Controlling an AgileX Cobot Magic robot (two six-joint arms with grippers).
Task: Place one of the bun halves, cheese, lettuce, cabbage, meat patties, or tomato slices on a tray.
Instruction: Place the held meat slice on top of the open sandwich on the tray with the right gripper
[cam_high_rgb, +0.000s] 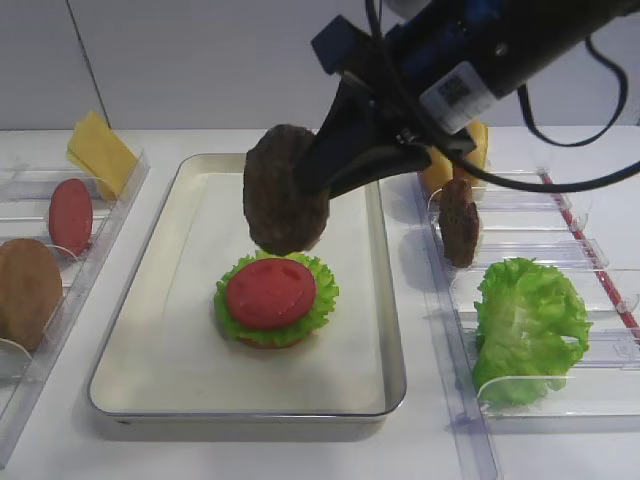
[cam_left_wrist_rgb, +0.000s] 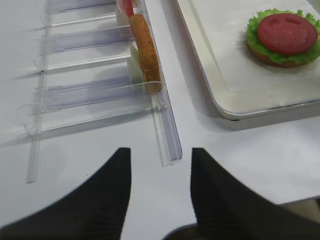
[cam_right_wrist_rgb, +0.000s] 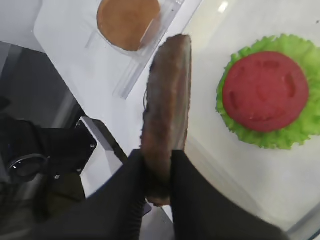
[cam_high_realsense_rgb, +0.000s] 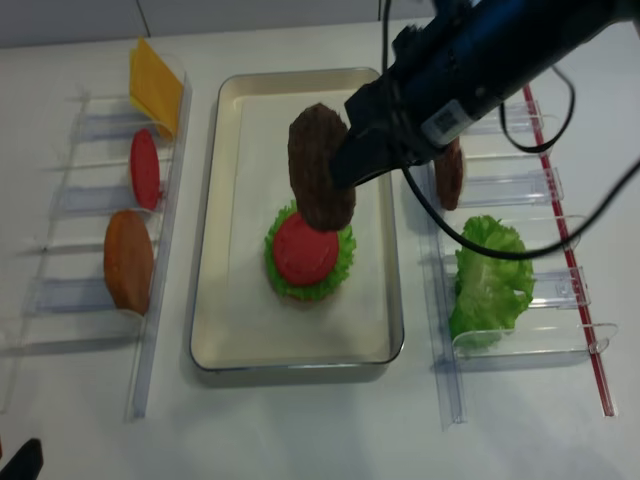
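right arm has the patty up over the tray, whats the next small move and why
Probably lower and tip it flat onto the tomato slice. The right gripper has its jaws shut on the edge of the meat patty, which hangs on edge above the stack on the tray, apart from it.

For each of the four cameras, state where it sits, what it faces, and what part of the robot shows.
Exterior high: in front of the table, looking down at the tray; the right gripper holds a meat patty.
Right wrist: on the right arm, looking along its fingers at the patty above the tomato slice.
Left wrist: on the left arm, low over the table; the left gripper is open and empty.
Realsense: overhead, looking steeply down; the right arm shows.
All four share the tomato on lettuce.
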